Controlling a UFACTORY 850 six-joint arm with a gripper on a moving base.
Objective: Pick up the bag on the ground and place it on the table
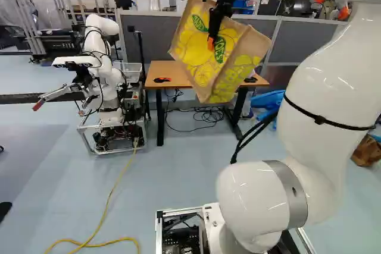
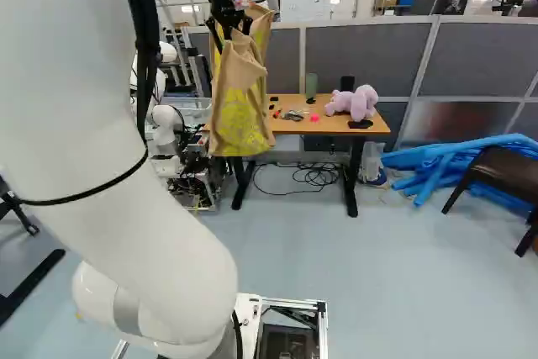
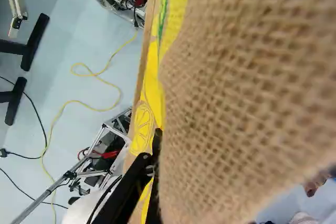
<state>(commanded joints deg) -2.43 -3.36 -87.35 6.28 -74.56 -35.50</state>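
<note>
In the left base view, the one claw (image 1: 212,40) is clamped on the one bag (image 1: 201,55), tan cloth with a yellow print and green lettering, which hangs tilted in the air short of the surface (image 1: 171,70). The surface's near edge shows on both sides of it. Another robot (image 1: 102,81) stands left of the surface; a yellow cable (image 1: 106,209) lies on the floor (image 1: 184,171).

In the right base view, the bag overlaps the surface's left end. Farther right on it are one lilac stuffed toy (image 2: 357,103), one green cylinder (image 2: 311,85) and one black cylinder (image 2: 347,83). Floor spans the room between base and surface; blue tubes (image 2: 454,161) and one dark chair (image 2: 501,176) stand to the right.

In the wrist view, the bag's coarse weave fills much of the space ahead of the claw, close against the dark fingers (image 3: 127,188).
</note>
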